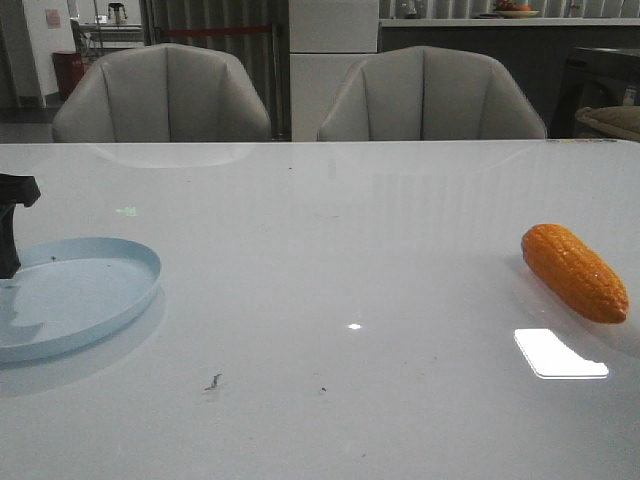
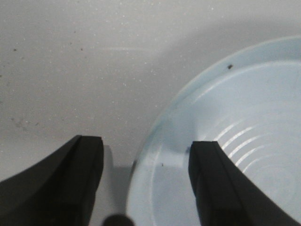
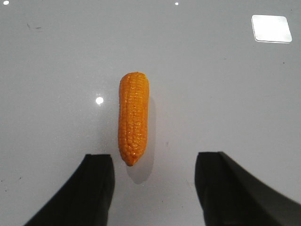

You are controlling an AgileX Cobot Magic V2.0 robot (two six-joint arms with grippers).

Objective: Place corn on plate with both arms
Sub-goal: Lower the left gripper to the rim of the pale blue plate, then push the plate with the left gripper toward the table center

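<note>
Corn (image 1: 574,271) lying far right on table (image 1: 330,300); plate (image 1: 70,295) far left, well apart

Corn (image 1: 575,272): orange cob, bumpy kernel rows, glossy. Lies flat on white surface (image 1: 330,300) at right edge of front frame, long axis diagonal, one end toward upper left, other toward lower right. In right wrist view, corn (image 3: 133,117) sits centre frame, tapered tip pointing down, blunt end up.

Plate (image 1: 70,295): round, shallow, pale blue, low raised rim, plain inside. Rests flat at left edge of front frame, partly cut off. Corn and plate well apart, on opposite sides. Plate bare; small dark speck near rim (image 2: 230,66).
</note>
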